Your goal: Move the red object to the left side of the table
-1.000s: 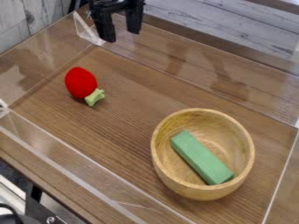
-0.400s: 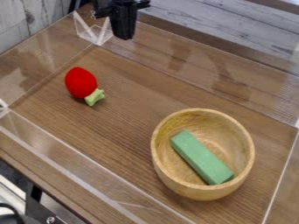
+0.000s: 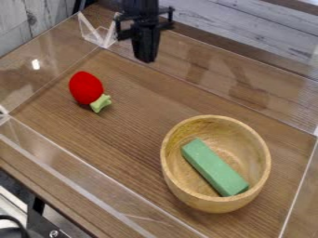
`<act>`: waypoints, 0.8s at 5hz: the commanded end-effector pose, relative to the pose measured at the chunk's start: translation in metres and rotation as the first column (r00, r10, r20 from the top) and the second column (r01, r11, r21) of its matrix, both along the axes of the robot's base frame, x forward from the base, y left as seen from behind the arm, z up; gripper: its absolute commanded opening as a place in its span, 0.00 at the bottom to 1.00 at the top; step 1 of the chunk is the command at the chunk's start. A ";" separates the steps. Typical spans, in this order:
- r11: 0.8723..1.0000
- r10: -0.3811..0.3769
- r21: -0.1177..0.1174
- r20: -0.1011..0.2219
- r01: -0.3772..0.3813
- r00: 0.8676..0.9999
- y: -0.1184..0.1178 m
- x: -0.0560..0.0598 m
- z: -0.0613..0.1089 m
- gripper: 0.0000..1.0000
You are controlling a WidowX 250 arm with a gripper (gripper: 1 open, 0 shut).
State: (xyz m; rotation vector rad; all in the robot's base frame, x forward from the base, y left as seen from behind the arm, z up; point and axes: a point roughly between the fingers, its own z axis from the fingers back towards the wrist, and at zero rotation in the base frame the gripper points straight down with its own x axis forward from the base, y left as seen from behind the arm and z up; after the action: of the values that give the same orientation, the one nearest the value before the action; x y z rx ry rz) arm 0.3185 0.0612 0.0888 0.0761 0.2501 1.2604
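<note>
Hanging over the table, the gripper is pinched closed and empty, well apart from the red object.

bare table between gripper and red object, open wood left and near of it, bowl with green block near right, clear walls round edges

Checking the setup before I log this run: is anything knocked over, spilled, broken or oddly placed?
Nothing stands out. The red object lies intact on the table, the green block rests inside the upright wooden bowl, and the pincer hangs shut, holding nothing.
</note>
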 end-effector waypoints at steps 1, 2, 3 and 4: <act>1.000 -0.021 0.022 0.057 0.020 0.998 -0.007 0.008 0.018 0.00; 0.999 -0.037 0.032 0.052 0.035 0.998 -0.014 0.010 0.018 0.00; 0.998 -0.037 0.042 0.043 0.035 0.998 -0.011 0.008 0.025 1.00; 0.998 -0.037 0.054 0.035 0.035 0.999 -0.008 0.005 0.033 1.00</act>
State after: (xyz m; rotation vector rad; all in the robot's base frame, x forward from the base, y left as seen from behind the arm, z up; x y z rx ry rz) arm 0.3190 0.0511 0.0988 0.1371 0.2569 1.2253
